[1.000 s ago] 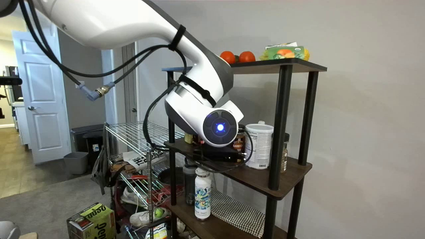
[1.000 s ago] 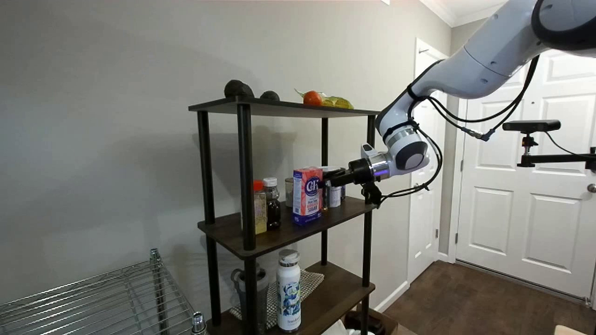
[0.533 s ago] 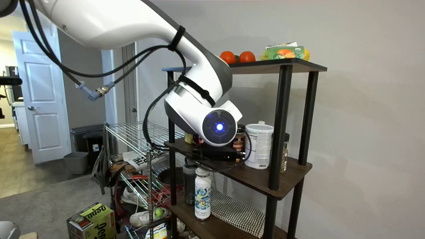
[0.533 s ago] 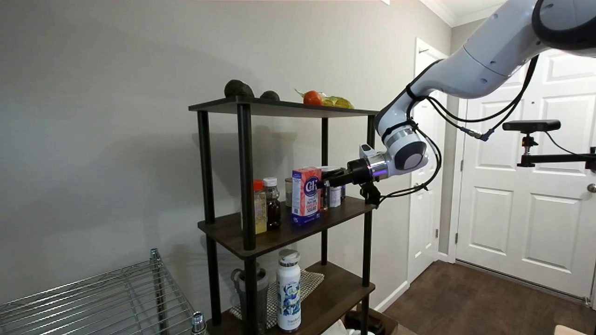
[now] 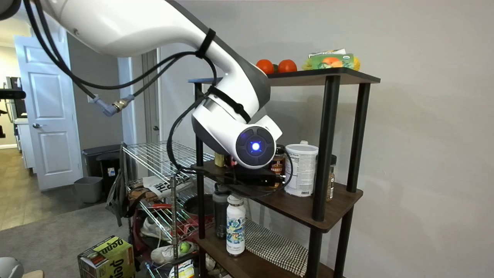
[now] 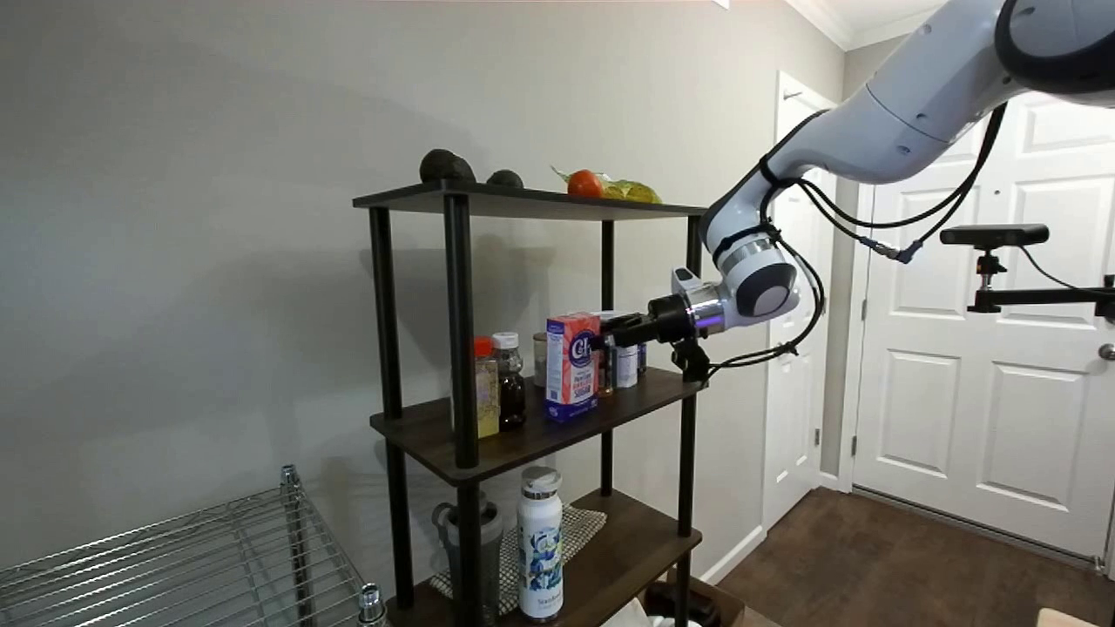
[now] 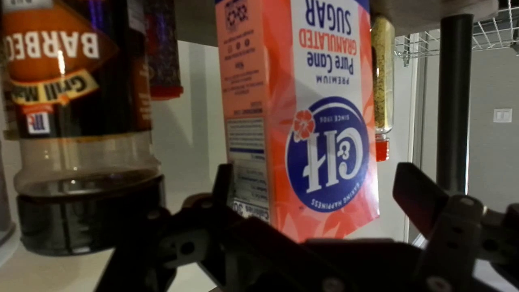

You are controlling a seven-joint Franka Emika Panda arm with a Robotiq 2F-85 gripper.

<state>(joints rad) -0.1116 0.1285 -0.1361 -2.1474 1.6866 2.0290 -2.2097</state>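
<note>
- In the wrist view, the black two-fingered gripper [image 7: 312, 178] has its fingers spread on either side of a pink, white and blue cardboard sugar box [image 7: 302, 109]; whether they touch it cannot be told.
- In an exterior view, the box stands upright near the long edge, away from the wall, of the brown wooden middle shelf [image 6: 531, 437].
- In an exterior view, the white jointed arm [image 5: 239, 88] hides the gripper but leaves a white cylindrical tub [image 5: 302, 170] in sight.

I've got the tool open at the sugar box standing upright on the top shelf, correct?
Wrong level: an exterior view shows the sugar box standing upright one level down, on the middle shelf. The tool is open at it, as you say.
</note>
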